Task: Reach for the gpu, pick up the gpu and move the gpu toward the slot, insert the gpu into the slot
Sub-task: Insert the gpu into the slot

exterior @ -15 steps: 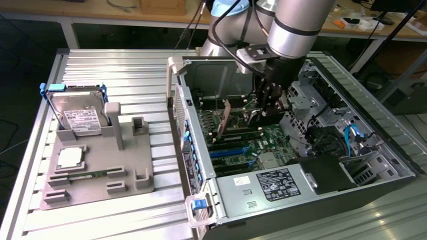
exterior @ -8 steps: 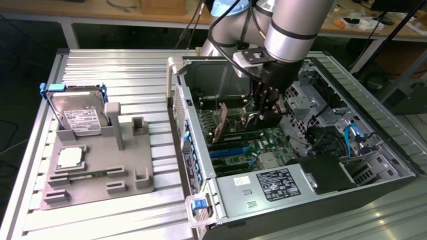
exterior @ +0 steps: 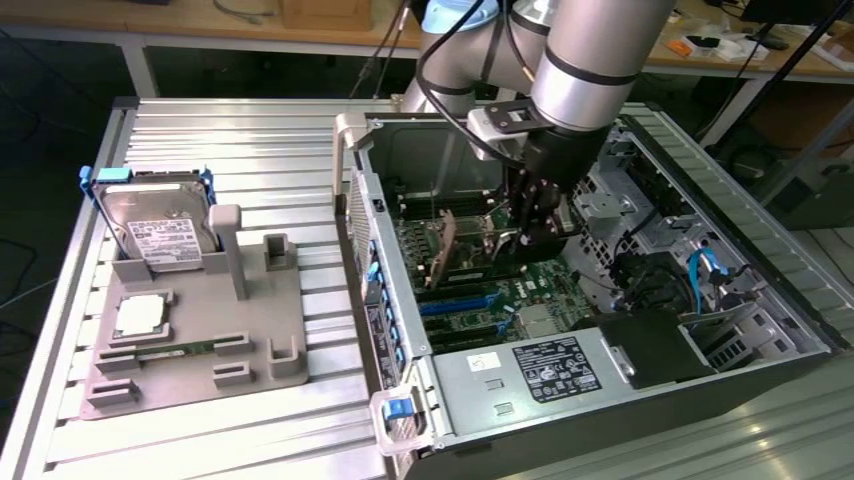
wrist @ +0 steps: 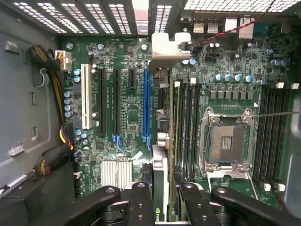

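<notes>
Clamping gpu [wrist: 160, 162], pincer [wrist: 162, 197] beside blue slot [wrist: 146, 103]

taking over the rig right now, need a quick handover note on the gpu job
Gripper: down inside the open pc case, jaws shut on the gpu.
Gpu: held on edge over the motherboard, silver bracket toward the vented case wall, close beside the long blue slot.
Done: reach, pick-up, carry to the slot area.
Left: insertion; the card does not look seated yet.
</notes>
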You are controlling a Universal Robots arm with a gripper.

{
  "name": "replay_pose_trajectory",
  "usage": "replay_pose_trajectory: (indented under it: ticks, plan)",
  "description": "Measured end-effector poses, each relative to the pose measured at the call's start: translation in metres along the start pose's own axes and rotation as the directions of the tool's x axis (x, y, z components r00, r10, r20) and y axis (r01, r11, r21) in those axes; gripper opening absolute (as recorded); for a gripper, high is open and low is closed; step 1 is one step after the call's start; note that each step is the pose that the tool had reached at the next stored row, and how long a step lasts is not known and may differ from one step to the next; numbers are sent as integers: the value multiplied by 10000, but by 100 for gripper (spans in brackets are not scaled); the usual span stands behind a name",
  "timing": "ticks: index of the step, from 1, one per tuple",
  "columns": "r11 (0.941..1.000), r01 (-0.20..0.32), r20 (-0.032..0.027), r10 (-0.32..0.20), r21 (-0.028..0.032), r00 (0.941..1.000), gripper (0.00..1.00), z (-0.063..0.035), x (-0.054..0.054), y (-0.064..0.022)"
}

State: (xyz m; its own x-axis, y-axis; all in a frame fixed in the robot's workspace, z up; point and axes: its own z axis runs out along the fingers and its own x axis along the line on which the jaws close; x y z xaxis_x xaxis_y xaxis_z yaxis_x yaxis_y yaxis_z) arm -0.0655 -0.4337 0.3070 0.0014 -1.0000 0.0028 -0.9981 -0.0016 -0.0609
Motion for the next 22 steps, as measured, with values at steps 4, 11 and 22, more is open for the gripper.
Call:
replay_pose_trajectory:
  ticks: [4, 11, 22]
  plan:
    - [9997, -256, -18, 256, 0, 9997, 27, 12, 1, 1]
    - [9997, -257, -17, 257, 0, 9997, 27, 6, 10, 162]
    - [9997, -255, -18, 255, 0, 9997, 27, 117, 98, 333]
